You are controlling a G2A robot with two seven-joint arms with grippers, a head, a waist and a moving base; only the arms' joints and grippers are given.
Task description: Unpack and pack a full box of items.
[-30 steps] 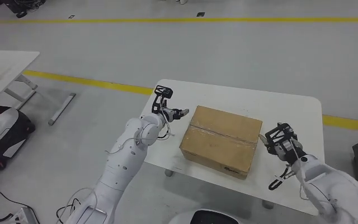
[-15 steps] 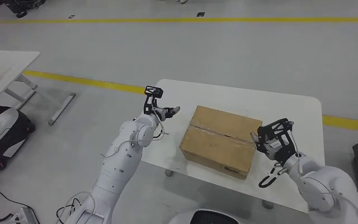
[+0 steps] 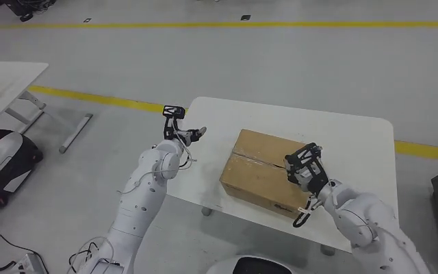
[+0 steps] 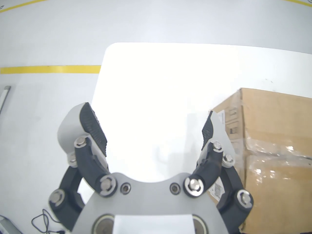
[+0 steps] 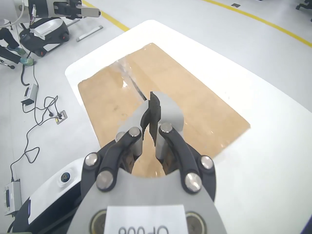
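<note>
One white table [image 3: 342,130] on grey yellow-lined floor [image 3: 205,61]; left hand [image 4: 147,113] apart, right hand [image 5: 151,99] together.

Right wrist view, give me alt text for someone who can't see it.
The shut right gripper is over the taped centre seam of a closed cardboard box on a white table. The left gripper is farther off, near the table's edge.

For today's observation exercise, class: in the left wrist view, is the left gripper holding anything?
No: the left gripper is open, its fingers wide apart with bare table seen between them.
</note>
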